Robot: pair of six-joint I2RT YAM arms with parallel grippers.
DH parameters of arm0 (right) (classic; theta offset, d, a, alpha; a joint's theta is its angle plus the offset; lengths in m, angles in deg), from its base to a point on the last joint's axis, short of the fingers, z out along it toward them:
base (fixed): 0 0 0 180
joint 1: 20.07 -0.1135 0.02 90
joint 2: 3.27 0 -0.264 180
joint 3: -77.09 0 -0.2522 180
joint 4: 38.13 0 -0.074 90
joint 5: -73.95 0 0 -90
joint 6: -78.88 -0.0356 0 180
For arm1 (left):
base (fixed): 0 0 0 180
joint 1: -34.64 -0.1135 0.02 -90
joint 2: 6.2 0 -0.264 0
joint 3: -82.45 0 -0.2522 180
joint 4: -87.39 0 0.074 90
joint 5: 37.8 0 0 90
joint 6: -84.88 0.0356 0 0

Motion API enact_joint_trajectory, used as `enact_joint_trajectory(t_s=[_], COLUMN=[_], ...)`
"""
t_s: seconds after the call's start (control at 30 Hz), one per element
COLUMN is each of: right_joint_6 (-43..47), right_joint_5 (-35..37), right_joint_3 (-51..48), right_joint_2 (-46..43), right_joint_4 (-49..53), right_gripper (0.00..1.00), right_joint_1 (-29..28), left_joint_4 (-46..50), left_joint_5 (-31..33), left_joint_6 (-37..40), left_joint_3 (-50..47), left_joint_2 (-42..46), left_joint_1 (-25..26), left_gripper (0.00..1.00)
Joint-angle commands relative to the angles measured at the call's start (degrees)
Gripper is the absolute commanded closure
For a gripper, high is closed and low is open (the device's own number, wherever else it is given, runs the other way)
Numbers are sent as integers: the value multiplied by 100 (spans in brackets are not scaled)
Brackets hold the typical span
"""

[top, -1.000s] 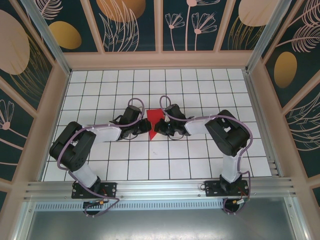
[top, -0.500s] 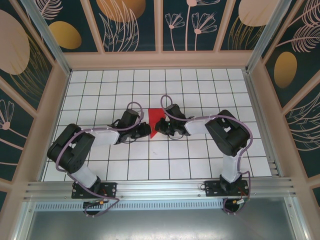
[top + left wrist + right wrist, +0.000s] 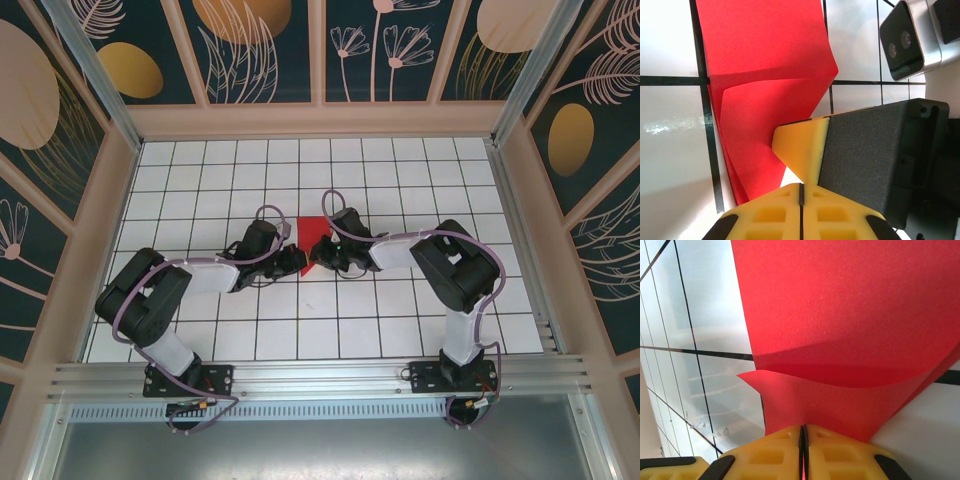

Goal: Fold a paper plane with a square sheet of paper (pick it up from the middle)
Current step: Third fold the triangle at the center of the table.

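The square sheet of paper is bright red, folded over itself and partly lifted off the white tiles at the table's centre. In the right wrist view its layers curve upward, and my right gripper is shut on its near edge, with a red sliver in the seam. From above, the right gripper is at the paper's lower right. My left gripper is at the paper's lower left. Its yellow fingers are nearly together beside the red flap, nothing showing between them. A right fingertip is just ahead of them.
The white gridded table is boxed in by a beige frame with patterned panels on three sides. An aluminium rail runs along the near edge above the arm bases. Both forearms lie low across the middle rows of tiles.
My left gripper has shifted slightly right and down along the paper's lower left edge and its fingers have closed slightly. The right gripper has stayed put, still gripping the paper.
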Motion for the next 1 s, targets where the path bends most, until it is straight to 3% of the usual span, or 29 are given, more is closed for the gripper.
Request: enact_joint_trajectory(t_s=[0.0,0.47,0.97], right_joint_6=[-122,-118,522], right_joint_5=[84,18,-63], right_joint_3=[79,73,159], right_joint_2=[125,106,-414], right_joint_4=[77,14,212], right_gripper=[86,86,86], right_joint_1=[43,62,103], left_joint_4=[-106,351,564], left_joint_5=[-32,535,905], left_joint_6=[-82,-30,-81], left_joint_3=[-109,-78,-461], left_joint_2=[-223,-510,-596], left_joint_1=[38,62,107], left_gripper=[91,94,100])
